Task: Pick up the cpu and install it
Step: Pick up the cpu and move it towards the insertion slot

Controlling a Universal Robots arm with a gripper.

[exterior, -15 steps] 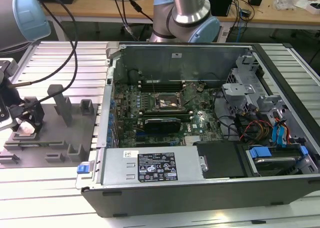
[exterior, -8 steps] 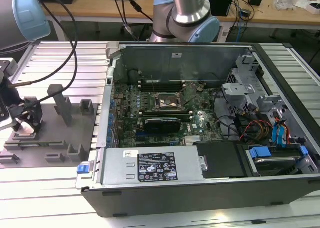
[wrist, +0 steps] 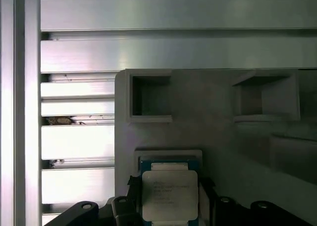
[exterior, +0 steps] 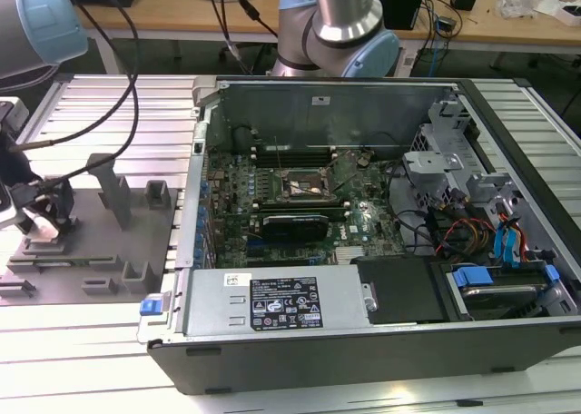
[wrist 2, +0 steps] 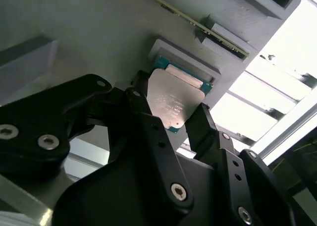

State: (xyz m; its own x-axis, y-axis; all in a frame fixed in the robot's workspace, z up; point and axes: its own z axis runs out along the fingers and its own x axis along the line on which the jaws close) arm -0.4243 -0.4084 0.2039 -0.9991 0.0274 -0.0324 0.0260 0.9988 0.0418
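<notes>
Silvery cpu, low centre in the first wrist view, sits in its grey holder. My gripper clamps its edges. Lift and socket install remain.

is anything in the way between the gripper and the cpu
Nothing visible. In the second wrist view the gripper is right at the cpu, at its seat on the grey fixture, with no object between them.
</notes>
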